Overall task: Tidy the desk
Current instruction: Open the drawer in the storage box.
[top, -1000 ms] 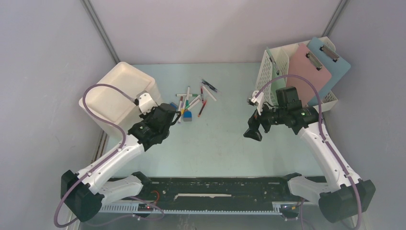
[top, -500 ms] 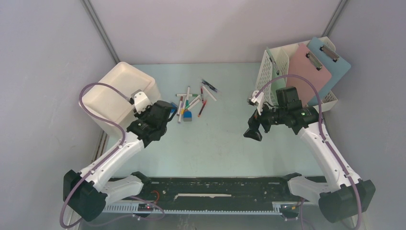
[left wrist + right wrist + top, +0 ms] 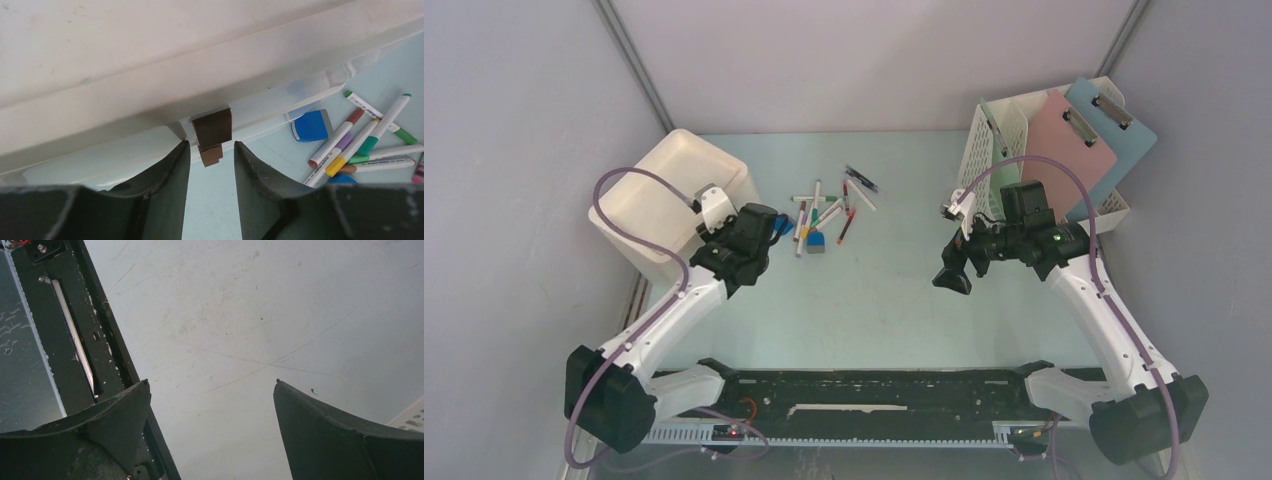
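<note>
The desk (image 3: 894, 300) is a pale mint-green tabletop with a pile of coloured markers (image 3: 829, 212) at its back middle. My left gripper (image 3: 769, 228) hovers beside the white bin (image 3: 669, 190), left of the markers. In the left wrist view the left gripper (image 3: 211, 150) is partly open with nothing between its fingers. A small brown piece (image 3: 212, 131) sits against the bin wall (image 3: 150, 100) just ahead of the tips. My right gripper (image 3: 951, 277) stands wide open and empty over bare desk at the right; in its own view the right gripper (image 3: 211, 382) frames tabletop and part of the black rail.
A blue flat item (image 3: 310, 125) and a blue-grey block (image 3: 815, 243) lie beside the markers (image 3: 360, 142). A white perforated file rack (image 3: 1004, 135) at the back right holds a pink clipboard (image 3: 1069, 150) and a blue clipboard (image 3: 1114, 130). A black rail (image 3: 874, 395) runs along the front edge.
My left gripper has opened from shut and drawn back left, closer to the white bin. The right arm has not moved.
</note>
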{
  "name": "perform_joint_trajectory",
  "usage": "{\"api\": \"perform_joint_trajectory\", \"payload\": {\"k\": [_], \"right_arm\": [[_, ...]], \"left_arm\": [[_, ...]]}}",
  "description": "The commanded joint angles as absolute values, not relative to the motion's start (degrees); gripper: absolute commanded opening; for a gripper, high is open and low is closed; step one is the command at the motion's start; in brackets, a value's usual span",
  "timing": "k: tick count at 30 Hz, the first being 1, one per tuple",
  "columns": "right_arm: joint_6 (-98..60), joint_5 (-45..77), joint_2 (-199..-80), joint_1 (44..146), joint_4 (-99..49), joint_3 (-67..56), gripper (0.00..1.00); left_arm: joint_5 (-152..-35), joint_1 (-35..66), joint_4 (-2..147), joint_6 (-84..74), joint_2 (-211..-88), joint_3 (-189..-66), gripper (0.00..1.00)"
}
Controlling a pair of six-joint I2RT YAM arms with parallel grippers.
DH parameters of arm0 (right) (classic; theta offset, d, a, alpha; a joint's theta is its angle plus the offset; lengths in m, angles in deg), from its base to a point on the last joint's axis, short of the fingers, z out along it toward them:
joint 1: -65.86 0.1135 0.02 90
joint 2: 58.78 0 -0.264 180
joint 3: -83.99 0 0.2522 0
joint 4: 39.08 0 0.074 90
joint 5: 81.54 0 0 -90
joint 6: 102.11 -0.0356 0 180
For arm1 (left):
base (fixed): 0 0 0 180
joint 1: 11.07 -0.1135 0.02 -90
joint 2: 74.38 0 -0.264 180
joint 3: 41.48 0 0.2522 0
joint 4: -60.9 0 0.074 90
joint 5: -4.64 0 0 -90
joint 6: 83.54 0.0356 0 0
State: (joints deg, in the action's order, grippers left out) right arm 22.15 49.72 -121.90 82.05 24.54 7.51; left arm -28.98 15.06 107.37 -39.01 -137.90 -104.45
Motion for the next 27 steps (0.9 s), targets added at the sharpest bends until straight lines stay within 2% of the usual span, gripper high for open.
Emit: {"api": "perform_joint_trajectory", "payload": {"k": [1, 5, 11, 13, 20, 27], "right_arm": [[22.4, 50.8, -121.1, 81.8, 23.6, 6.9, 1.00], [22.5, 50.7, -121.1, 81.8, 23.6, 6.9, 1.00], [22.6, 50.7, -121.1, 81.9, 23.6, 6.9, 1.00], [22.6, 50.7, -121.0, 81.9, 23.6, 6.9, 1.00], [22.5, 50.7, -120.9, 81.8, 23.6, 6.9, 1.00], [22.6, 50.7, -120.8, 81.8, 23.6, 6.9, 1.00]], "left_arm": [[-27.6, 13.0, 104.6, -36.6, -139.5, -108.1, 0.42], [-26.9, 12.8, 104.6, -35.9, -140.6, -109.9, 0.42], [-25.6, 12.3, 104.7, -35.1, -139.9, -111.3, 0.35], [-25.3, 12.4, 104.8, -34.9, -139.5, -111.4, 0.31], [-25.1, 12.2, 105.2, -34.5, -138.6, -111.4, 0.04], [-26.8, 12.2, 104.2, -33.1, -136.9, -111.1, 0.00]]}}
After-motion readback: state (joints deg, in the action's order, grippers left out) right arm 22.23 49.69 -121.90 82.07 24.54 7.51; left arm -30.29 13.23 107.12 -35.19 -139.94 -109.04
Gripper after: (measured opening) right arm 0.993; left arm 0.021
